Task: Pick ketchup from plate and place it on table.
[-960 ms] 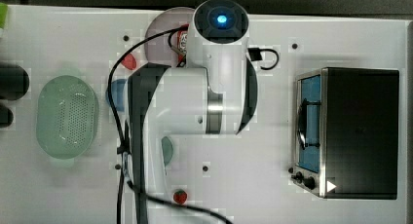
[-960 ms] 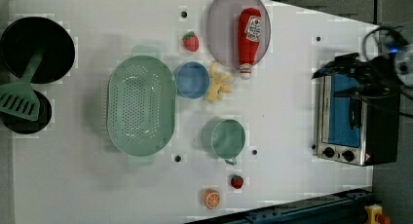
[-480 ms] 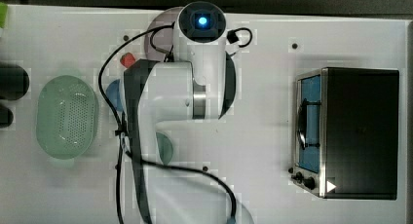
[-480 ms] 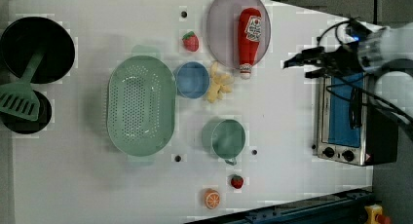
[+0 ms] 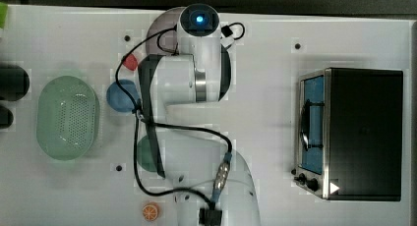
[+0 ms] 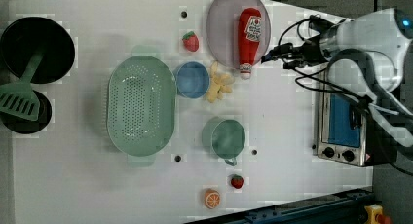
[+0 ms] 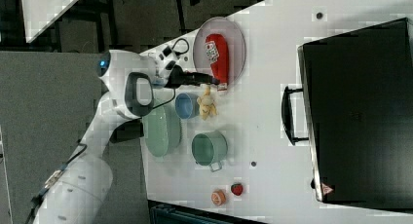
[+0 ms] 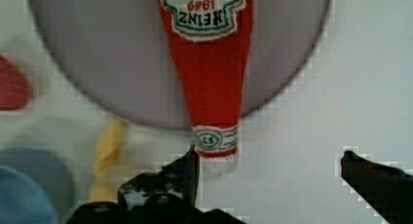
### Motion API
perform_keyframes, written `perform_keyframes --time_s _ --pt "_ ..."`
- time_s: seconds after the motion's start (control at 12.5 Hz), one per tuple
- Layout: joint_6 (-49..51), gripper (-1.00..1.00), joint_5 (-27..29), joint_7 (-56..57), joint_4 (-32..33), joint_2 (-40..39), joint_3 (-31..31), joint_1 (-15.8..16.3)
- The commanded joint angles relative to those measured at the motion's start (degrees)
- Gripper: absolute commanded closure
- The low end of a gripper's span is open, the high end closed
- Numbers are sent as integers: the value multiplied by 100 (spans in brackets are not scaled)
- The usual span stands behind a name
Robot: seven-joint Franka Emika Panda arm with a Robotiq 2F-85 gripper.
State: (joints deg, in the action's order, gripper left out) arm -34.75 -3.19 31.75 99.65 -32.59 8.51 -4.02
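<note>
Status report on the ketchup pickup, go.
Gripper open, empty, near the ketchup cap. Ketchup lies flat on the plate, tip past the rim. Yellow toy close beside the tip.

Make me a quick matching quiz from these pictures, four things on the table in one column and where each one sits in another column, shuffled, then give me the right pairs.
Column one:
1. ketchup
2. strawberry
3. orange slice
4. blue bowl

Column two:
A. beside the green perforated basket, on the left view's right
B. lying on the plate, its pale tip reaching over the rim
C. on the table just off the plate, on the left view's left
D. near the left view's bottom edge, beside a second strawberry

Pairs: 1-B, 2-C, 3-D, 4-A
</note>
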Motion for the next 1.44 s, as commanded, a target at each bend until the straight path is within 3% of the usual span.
perform_keyframes --time_s 0.08,0.48,1.04,1.12,1.36,1.44 --pt "-103 -100 -171 327 -577 -278 90 75" --pt "-1170 -100 -291 329 -654 -871 86 126" --pt "-1767 -100 -298 328 -649 -1278 45 149" --pt "-1771 -92 -298 329 -647 -1303 45 153" --pt "-1787 -20 -297 328 -676 -1327 41 154" --pt "-1787 -16 -297 328 -702 -1325 56 156"
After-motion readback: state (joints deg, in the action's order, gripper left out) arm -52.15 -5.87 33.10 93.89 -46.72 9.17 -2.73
